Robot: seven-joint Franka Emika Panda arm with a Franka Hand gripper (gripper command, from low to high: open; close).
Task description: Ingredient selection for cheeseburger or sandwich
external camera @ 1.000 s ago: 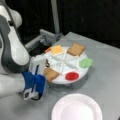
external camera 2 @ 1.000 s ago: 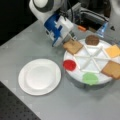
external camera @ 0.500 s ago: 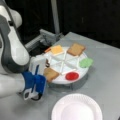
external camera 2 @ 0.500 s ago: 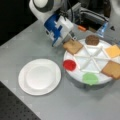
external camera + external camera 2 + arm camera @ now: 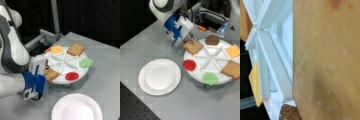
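- One white paper plate (image 5: 77,108) sits closest at a front view's bottom, bare, on the grey surface (image 5: 105,82); it shows again at a front view's left (image 5: 159,76).
- One round white divided tray (image 5: 213,60), split into wedge compartments, lies just beyond the plate in both front views.
- Six ingredients in it, each on the rim outside the empty wedges: one red tomato disc (image 5: 72,76), one green lettuce piece (image 5: 86,62), two tan toast squares, one yellow cheese square (image 5: 56,49) and one dark brown patty (image 5: 212,39).
- Toast number one (image 5: 51,74) is on the rim nearest the arm, and the gripper (image 5: 190,40) is right down at it, seemingly touching its edge. Can't tell if the fingers are apart or pinched on it, the blue and white hand blocks that.
- Toast number two (image 5: 76,49) is on the far side of the tray, well apart from the gripper.
- Wrist view is mostly filled by one toast (image 5: 327,60) up close, with white tray ribs (image 5: 270,50), a sliver of cheese (image 5: 255,85) and a bit of patty (image 5: 288,112) off to the side.
- No stack anywhere, nothing on the plate yet.
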